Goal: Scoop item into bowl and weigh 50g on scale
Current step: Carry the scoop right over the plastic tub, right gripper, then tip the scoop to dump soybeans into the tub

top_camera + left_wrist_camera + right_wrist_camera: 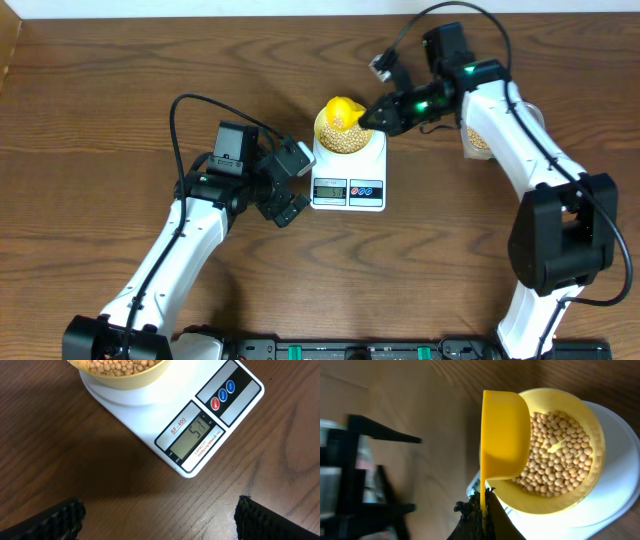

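Even light, soft shadows, glare on scale (620,467)

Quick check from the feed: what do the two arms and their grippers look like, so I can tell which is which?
The left arm and right arm both have white link shells with black joints. A black cable loops beside the left arm, and another arcs over the right. Green lights glow near the right wrist. The left gripper has black fingers with ridged pads. The right gripper is black too.

Yellow scoop (343,112) and right hand (372,117) hang over the bowl (560,502), blocking its top.
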`<action>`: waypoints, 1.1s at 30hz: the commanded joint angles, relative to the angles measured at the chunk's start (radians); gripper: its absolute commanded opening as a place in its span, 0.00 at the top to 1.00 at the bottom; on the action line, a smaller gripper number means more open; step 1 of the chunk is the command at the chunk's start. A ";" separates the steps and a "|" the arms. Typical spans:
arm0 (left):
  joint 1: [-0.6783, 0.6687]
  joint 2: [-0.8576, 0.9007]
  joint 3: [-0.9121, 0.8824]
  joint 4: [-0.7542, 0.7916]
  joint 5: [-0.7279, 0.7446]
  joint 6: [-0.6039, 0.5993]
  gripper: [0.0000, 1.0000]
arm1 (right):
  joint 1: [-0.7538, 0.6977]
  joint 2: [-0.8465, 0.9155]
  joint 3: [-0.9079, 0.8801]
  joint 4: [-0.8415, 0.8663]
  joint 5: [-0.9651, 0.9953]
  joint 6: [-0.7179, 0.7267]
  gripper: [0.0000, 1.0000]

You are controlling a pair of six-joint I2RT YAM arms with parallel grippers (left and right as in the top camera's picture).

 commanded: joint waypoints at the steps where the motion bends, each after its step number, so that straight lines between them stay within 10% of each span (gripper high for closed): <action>1: 0.005 -0.013 0.001 0.000 0.013 0.014 0.02 | -0.050 -0.010 -0.008 -0.012 -0.167 0.023 0.99; 33: 0.005 -0.013 0.001 0.000 0.013 0.014 0.02 | -0.538 -0.244 -0.008 -0.362 -0.092 -0.051 0.99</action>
